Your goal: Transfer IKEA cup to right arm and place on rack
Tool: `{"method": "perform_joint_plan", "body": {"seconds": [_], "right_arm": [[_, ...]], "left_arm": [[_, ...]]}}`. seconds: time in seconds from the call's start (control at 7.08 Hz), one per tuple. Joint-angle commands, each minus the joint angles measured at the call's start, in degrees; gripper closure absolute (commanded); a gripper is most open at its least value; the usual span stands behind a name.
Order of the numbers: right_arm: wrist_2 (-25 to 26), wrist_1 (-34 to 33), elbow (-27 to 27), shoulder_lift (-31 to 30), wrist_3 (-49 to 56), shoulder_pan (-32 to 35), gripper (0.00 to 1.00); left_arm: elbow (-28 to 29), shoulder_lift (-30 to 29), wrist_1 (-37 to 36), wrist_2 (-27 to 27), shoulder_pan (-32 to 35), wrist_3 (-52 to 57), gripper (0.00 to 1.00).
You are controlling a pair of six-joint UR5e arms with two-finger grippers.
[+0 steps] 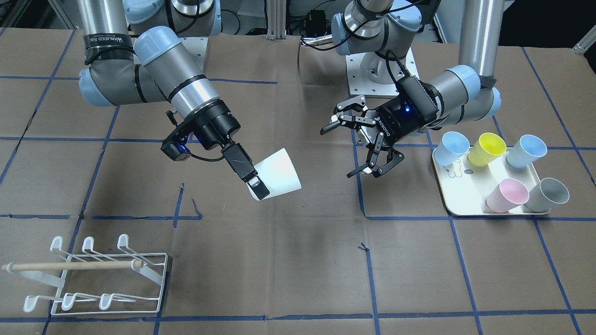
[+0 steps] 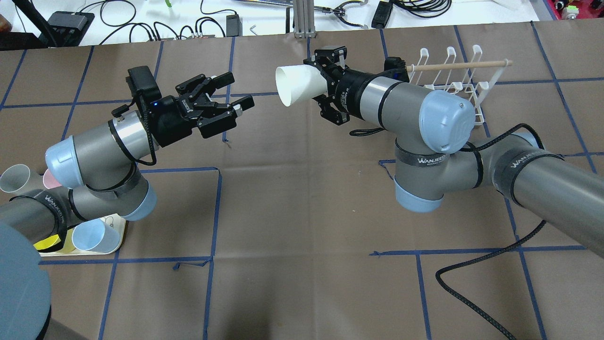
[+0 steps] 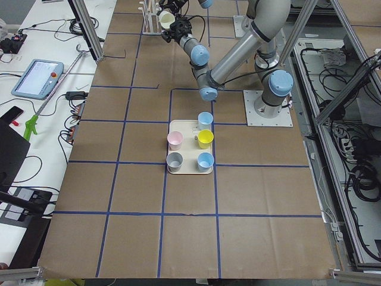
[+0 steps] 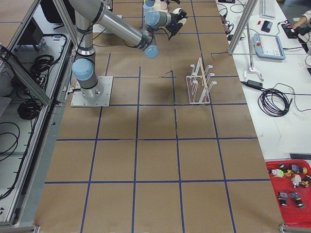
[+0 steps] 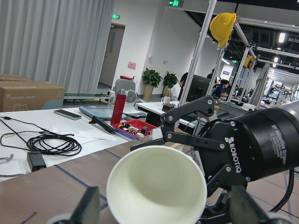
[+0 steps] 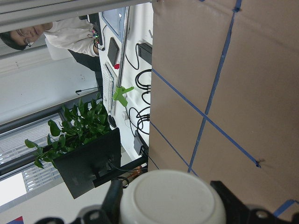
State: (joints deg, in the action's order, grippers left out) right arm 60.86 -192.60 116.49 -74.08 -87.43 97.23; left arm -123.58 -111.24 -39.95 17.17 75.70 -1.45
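Note:
The white IKEA cup [image 1: 279,179] hangs tilted above the middle of the table, mouth toward the left arm. My right gripper [image 1: 267,184], slim and black, is shut on its base end. In the overhead view the cup [image 2: 299,84] sticks out of the right gripper [image 2: 322,88] toward my left gripper [image 2: 238,94]. That claw-like left gripper [image 1: 352,146] is open, holds nothing, and stands a short gap away from the cup's rim. The left wrist view looks into the cup's mouth [image 5: 156,186]. The white wire rack [image 1: 109,279] with its wooden dowel stands near the table's front edge on my right side.
A cream tray [image 1: 465,207] on my left side carries several coloured cups: blue [image 1: 454,146], yellow [image 1: 486,149], pink [image 1: 507,195], grey [image 1: 547,195]. A black cable [image 2: 476,302] trails over the table under the right arm. Brown paper with blue tape lines covers the table.

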Motion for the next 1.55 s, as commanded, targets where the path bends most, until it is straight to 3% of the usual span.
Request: {"method": "perform_joint_plan", "body": {"seconds": [0.0,0.14,0.28,0.42,0.57,0.85,0.99,1.41], "right_arm": [[0.39,0.56,-2.23,-0.01,21.13,-5.01,0.73],[0.57,0.56,-2.32,-0.1,30.99,-6.6,0.77],[3.27,0.3,-2.5,-0.02,41.96,-7.4,0.78],[6.52,-0.05,-2.59,0.16,51.04,-7.76,0.81],[9.85,-0.14,-2.67,0.25,58.35,-8.54,0.86],[14.27,-0.75,-6.6,2.95,72.24,-9.95,0.9],[14.46,-2.76,-9.59,5.32,78.92,-9.96,0.9],[14.46,-8.04,-17.5,13.33,91.35,-12.23,0.9]], "left_arm": [[4.45,0.75,7.98,5.72,-0.47,-1.18,0.02],[8.06,1.19,15.87,7.94,-0.46,-1.27,0.02],[11.23,1.28,22.48,13.53,-0.2,-1.19,0.02],[13.87,1.81,29.16,20.72,0.84,-1.19,0.02],[16.16,4.42,39.32,31.58,3.99,-0.92,0.02],[22.39,10.92,70.11,53.3,9.45,-0.57,0.02],[25.38,13.04,84.45,60.28,10.77,-0.57,0.02],[32.93,18.4,120.67,68.93,11.05,-0.57,0.01]]}}
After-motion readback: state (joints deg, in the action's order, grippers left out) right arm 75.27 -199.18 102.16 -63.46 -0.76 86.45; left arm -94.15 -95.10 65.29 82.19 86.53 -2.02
